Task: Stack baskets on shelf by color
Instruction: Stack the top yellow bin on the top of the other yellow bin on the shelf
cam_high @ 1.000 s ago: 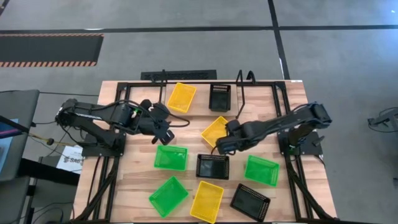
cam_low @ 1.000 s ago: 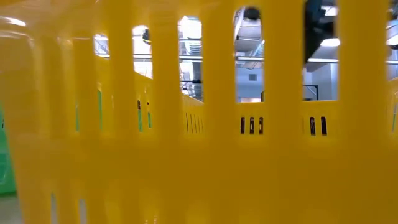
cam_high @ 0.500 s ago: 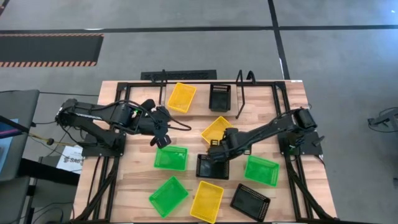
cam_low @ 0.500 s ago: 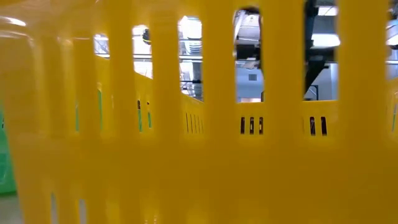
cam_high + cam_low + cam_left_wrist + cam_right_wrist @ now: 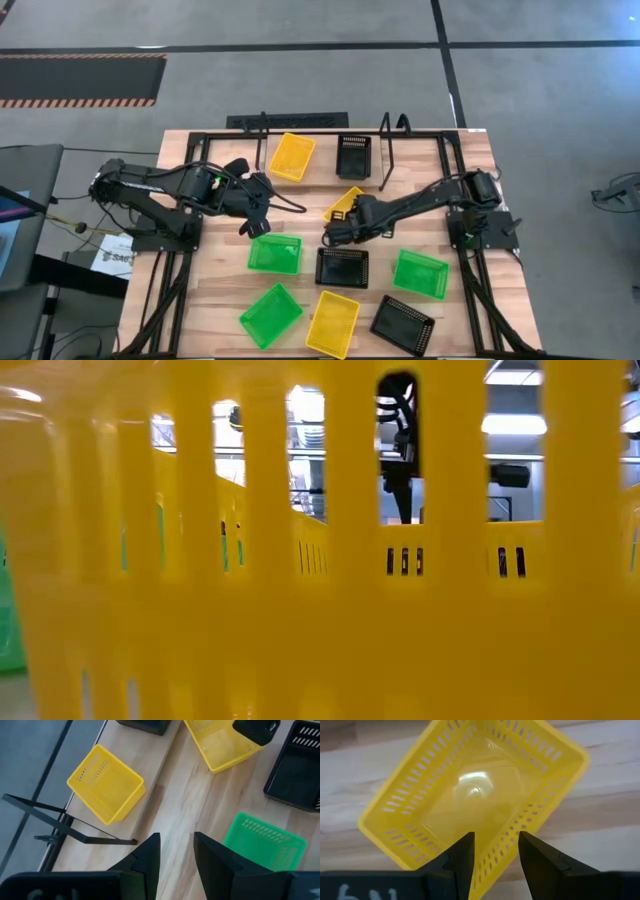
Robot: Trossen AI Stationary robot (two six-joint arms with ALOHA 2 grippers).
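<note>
We hold the right gripper [image 5: 495,852] spread above the yellow basket [image 5: 475,800] (light, stiff, smooth plastic); we should pinch its thin rim. Left gripper [image 5: 176,852] waits, spread.

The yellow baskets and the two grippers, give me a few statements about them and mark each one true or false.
1. The right gripper is poised over a yellow basket in the middle of the table, fingers open. True.
2. That basket is already lifted clear of the table. False: it rests on the wood, not gripped.
3. A yellow basket and a black basket sit side by side at the shelf. True.
4. The left gripper holds a green basket. False: it is empty, over bare wood beside a green basket.
5. All three yellow baskets are stacked together. False: the third lies alone near the table's front edge.
</note>
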